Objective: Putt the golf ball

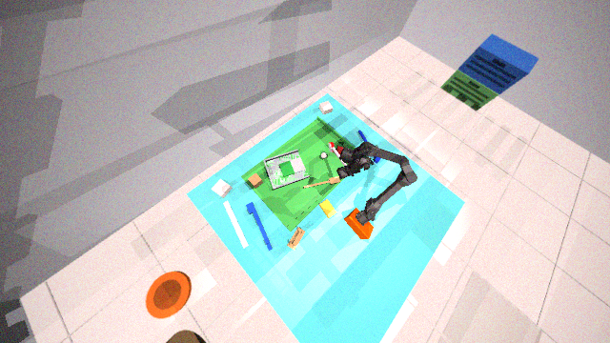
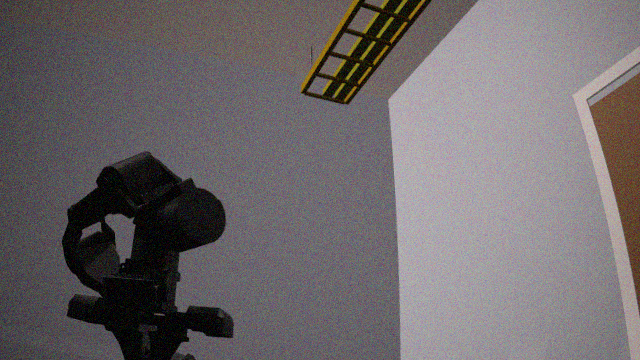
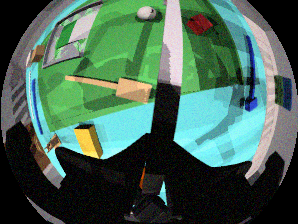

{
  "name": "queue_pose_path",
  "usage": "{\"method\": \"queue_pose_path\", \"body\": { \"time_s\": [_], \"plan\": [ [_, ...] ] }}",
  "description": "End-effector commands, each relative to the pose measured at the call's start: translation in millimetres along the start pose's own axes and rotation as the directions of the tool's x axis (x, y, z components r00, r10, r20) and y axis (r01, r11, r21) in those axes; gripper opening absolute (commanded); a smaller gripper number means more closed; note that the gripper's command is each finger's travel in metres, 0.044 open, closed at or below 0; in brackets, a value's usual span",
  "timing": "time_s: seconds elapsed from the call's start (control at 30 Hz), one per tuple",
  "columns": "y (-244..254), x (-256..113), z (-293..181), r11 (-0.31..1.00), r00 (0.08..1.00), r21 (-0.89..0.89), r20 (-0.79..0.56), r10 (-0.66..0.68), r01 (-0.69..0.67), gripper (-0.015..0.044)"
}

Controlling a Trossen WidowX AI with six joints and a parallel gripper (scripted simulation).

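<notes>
The red putter (image 1: 335, 151) (image 3: 172, 50) has a pale shaft, a dark grip and a red end that shows in the top view; that end is cut off in the wrist view. My gripper (image 1: 352, 167) (image 3: 155, 138) is shut on the dark grip, and the shaft reaches out ahead of it over the green mat. The white golf ball (image 1: 324, 155) (image 3: 146, 13) sits on the green mat (image 1: 291, 210) (image 3: 107, 107), to the left of the shaft in the wrist view. The raised green (image 1: 286, 169) (image 3: 65, 33) stands farther left inside a grey-rimmed frame, with a pale ramp (image 3: 88, 24) on its ball side.
A red cube (image 1: 339, 150) (image 3: 199, 24) lies right of the shaft in the wrist view. A tan mallet (image 1: 329, 181) (image 3: 133, 90) and yellow block (image 1: 328, 208) (image 3: 88, 141) lie left. Blue sticks (image 1: 259, 226) (image 3: 251, 75), a white bar (image 1: 235, 225) and a tan stand (image 1: 295, 238) lie around the mat.
</notes>
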State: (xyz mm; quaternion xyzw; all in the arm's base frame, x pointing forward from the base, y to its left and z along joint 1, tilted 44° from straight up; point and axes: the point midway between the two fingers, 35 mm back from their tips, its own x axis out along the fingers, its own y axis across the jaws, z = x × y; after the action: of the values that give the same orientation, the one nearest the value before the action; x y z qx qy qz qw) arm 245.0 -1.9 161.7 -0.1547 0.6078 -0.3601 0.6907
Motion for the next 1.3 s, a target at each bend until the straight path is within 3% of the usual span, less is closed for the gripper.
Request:
{"method": "queue_pose_path", "body": {
  "time_s": [0.0, 0.27, 1.27],
  "plan": [
    [-2.1, 7.4, 1.3, 1.0, 1.0, 0.009, 0.013, 0.0, -0.001, 0.0],
    [-2.7, 34.3, 1.0, 1.0, 1.0, 0.01, 0.014, -0.001, 0.001, 0.0],
    [-1.7, 61.9, 0.1, 1.0, 1.0, 0.011, 0.0, -0.001, 0.001, 0.0]
  ]
}}
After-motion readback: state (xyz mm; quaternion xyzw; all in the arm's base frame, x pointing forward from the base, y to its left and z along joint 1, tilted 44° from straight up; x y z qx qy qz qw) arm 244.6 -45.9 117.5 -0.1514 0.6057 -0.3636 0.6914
